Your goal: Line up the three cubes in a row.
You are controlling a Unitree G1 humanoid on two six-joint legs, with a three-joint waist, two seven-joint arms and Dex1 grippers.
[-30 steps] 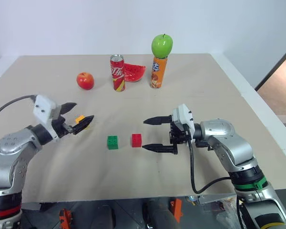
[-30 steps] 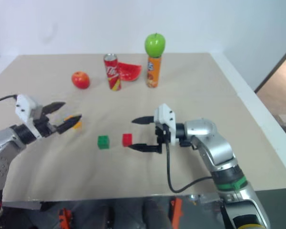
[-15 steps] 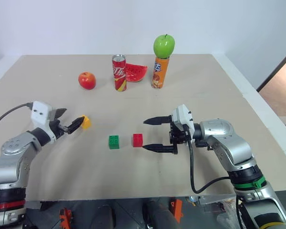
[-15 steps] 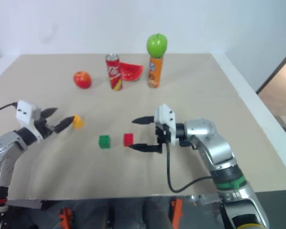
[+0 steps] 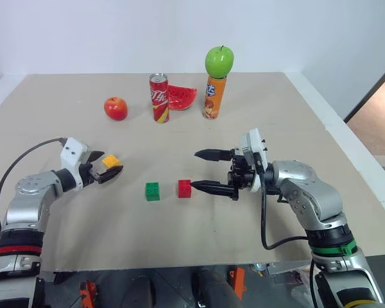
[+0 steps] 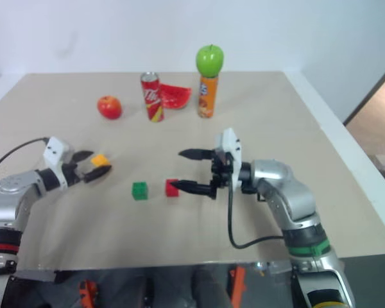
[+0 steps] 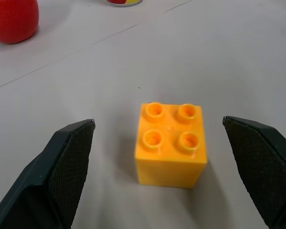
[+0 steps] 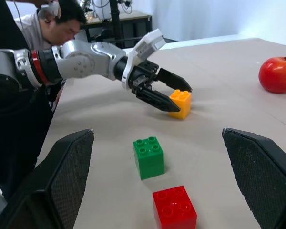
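The green cube (image 5: 152, 191) and red cube (image 5: 184, 188) sit side by side. The yellow cube (image 5: 110, 161) sits apart, between the left gripper's (image 5: 107, 169) spread fingers, not pinched yet. The right gripper (image 5: 205, 171) waits, spread wide.

Wide table (image 5: 295, 122), top covered in plain beige sheet, matte, faint creases; white border strip along its 3 o'clock edge. Pale white-blue wall (image 5: 115, 32) behind the far edge at 12 o'clock, bare, evenly lit, no hard shadows. Brown floor (image 5: 378, 122) shows past the table corner at 3 o'clock. Right wrist view: a desk (image 8: 119, 21) with dark stands at the far side of the room, and a person (image 8: 52, 19) seated beside the table.
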